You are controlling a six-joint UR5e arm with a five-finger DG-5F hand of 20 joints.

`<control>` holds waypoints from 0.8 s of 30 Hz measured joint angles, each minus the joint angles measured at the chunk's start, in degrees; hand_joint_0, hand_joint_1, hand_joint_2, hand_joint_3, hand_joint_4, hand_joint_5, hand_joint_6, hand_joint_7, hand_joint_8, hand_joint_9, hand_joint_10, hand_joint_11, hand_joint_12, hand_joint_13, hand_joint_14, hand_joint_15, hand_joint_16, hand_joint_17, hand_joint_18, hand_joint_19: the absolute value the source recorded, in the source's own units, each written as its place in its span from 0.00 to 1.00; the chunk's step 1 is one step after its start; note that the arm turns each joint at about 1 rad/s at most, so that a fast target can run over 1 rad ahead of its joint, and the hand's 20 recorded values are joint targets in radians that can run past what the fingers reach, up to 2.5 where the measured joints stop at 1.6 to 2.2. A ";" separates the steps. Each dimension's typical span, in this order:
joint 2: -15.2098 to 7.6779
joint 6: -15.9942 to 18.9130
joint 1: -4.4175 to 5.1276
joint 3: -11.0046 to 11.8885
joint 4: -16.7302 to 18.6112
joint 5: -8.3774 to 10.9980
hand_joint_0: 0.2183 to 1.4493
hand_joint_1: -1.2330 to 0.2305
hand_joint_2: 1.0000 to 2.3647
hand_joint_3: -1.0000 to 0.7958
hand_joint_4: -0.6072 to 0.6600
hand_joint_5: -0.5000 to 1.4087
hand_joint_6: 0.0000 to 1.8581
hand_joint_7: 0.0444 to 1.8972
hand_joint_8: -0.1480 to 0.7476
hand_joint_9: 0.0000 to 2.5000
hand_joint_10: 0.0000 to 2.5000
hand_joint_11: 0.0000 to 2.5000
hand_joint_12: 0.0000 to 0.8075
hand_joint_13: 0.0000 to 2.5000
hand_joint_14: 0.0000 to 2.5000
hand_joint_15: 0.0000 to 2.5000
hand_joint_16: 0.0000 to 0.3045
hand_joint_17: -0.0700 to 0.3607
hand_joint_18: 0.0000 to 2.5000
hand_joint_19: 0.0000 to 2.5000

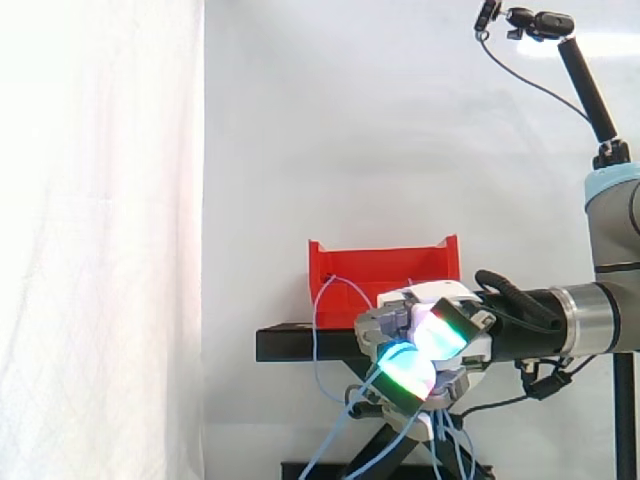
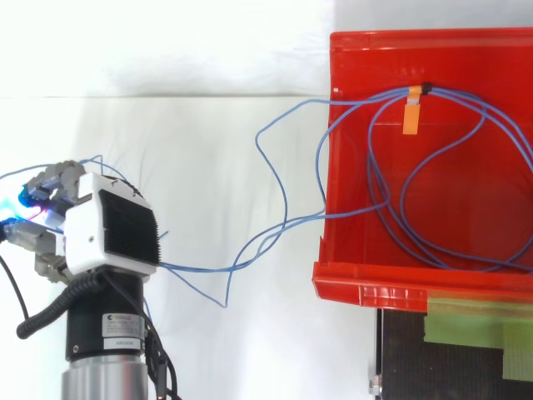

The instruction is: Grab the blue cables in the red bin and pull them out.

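White hand (image 2: 108, 227) with a black ribbed panel; its fingertips (image 1: 405, 368) glow green, cyan and magenta. Away from it, blue cables (image 2: 376, 196), red bin (image 2: 391, 290), orange tag (image 2: 410, 117).

White-cased hand (image 2: 112, 229) with black ribbed plate, glowing green and cyan pads (image 1: 405, 372), silver wrist (image 1: 590, 318), grey arm (image 1: 612, 235).

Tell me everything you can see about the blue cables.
The blue cables are thin, flexible strands, bundled by an orange tag inside the red bin. Several loops lie coiled in the bin; others spill over its rim and run slack to the hand, whose fingers curl round them. Side view: strands hang below the hand.
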 measured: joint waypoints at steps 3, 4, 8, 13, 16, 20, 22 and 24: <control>0.02 0.00 0.00 0.00 0.00 0.00 0.61 0.18 0.01 0.15 0.43 0.55 0.79 0.21 0.39 0.43 0.00 0.69 0.35 0.49 0.39 0.59 0.14 0.39 0.38 0.42; 0.00 0.00 0.00 0.00 0.00 0.00 0.61 0.18 0.01 0.15 0.43 0.55 0.79 0.21 0.39 0.43 0.00 0.69 0.35 0.49 0.38 0.59 0.14 0.39 0.38 0.42; 0.02 0.00 0.00 0.00 0.00 0.00 0.61 0.18 0.01 0.15 0.43 0.55 0.79 0.21 0.39 0.43 0.00 0.69 0.35 0.49 0.39 0.59 0.14 0.39 0.38 0.42; 0.02 0.00 0.00 0.00 0.00 0.00 0.61 0.18 0.01 0.15 0.43 0.55 0.79 0.22 0.39 0.43 0.00 0.69 0.35 0.49 0.39 0.59 0.14 0.39 0.38 0.42; 0.03 0.00 0.00 0.00 0.00 0.00 0.61 0.18 0.01 0.15 0.43 0.55 0.79 0.21 0.39 0.43 0.00 0.69 0.35 0.49 0.39 0.59 0.14 0.39 0.38 0.42; 0.03 0.00 0.00 -0.01 0.00 0.00 0.61 0.18 0.01 0.15 0.43 0.55 0.79 0.21 0.39 0.43 0.00 0.70 0.35 0.49 0.39 0.58 0.14 0.39 0.38 0.42; 0.03 0.00 0.01 0.00 0.00 0.00 0.61 0.18 0.01 0.15 0.43 0.55 0.79 0.21 0.39 0.43 0.00 0.69 0.35 0.49 0.39 0.58 0.14 0.39 0.38 0.42; 0.03 0.00 0.01 0.00 0.00 0.00 0.61 0.18 0.01 0.15 0.43 0.55 0.79 0.21 0.39 0.43 0.00 0.70 0.35 0.49 0.39 0.58 0.14 0.39 0.38 0.42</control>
